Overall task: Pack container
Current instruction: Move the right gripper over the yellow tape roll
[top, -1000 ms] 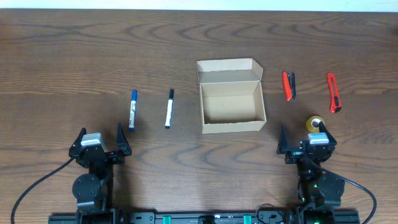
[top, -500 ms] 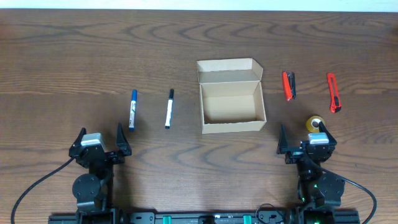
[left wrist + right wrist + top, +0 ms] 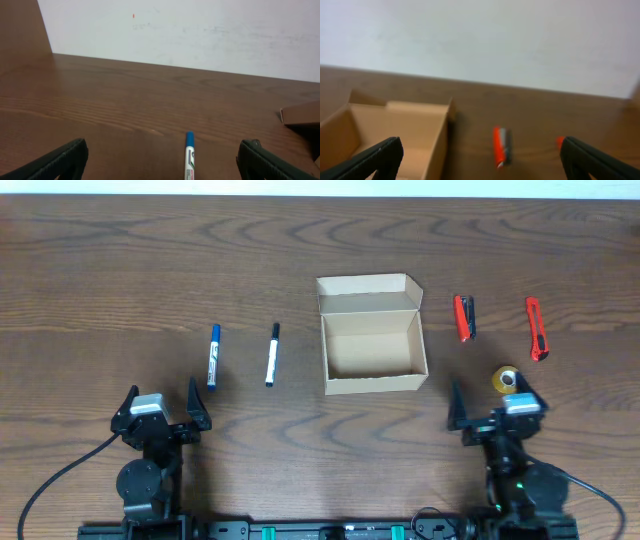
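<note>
The tan cardboard container (image 3: 372, 352) sits open and empty at the table's centre, its flap lid folded back on the far side; part of it shows in the right wrist view (image 3: 395, 135). A blue marker (image 3: 213, 356) and a black-capped white marker (image 3: 271, 355) lie left of it; the blue one shows in the left wrist view (image 3: 189, 155). A red stapler (image 3: 465, 317), a red utility knife (image 3: 537, 328) and a yellow tape roll (image 3: 506, 378) lie right of it. My left gripper (image 3: 162, 406) and right gripper (image 3: 492, 406) are open and empty near the front edge.
A white wall stands behind the far table edge. The stapler also shows in the right wrist view (image 3: 501, 146), with the knife tip (image 3: 560, 142) beside my right finger.
The right arm has risen slightly; the right wrist view is blurred. The left arm and all objects are unmoved.
</note>
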Controlling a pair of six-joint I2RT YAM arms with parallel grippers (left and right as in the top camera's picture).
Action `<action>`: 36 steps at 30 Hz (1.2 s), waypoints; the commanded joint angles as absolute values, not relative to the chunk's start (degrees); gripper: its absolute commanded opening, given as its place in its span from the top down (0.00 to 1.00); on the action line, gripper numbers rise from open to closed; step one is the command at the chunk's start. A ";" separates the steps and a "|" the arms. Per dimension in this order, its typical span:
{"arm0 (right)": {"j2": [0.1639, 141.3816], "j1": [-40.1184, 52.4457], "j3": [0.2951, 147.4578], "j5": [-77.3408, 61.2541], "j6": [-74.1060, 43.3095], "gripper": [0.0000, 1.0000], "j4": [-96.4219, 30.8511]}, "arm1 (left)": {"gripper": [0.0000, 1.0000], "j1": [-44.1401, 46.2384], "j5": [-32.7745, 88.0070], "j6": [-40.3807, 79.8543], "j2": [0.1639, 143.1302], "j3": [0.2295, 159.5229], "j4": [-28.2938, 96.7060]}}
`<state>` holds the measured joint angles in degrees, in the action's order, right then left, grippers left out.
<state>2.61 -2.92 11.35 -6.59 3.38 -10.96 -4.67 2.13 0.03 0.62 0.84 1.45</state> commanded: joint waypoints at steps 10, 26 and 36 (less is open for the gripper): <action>45.60 -3.38 58.57 12.16 3.27 0.01 -45.50 | 0.05 -4.47 1.04 0.01 0.21 0.27 4.40; 81.10 -3.55 77.56 4.69 1.74 0.01 -56.10 | 0.05 -4.47 1.06 0.01 0.21 0.27 4.40; 94.78 -4.97 80.75 -1.10 4.75 0.01 -55.27 | 0.05 -4.47 1.04 0.01 0.21 0.27 4.40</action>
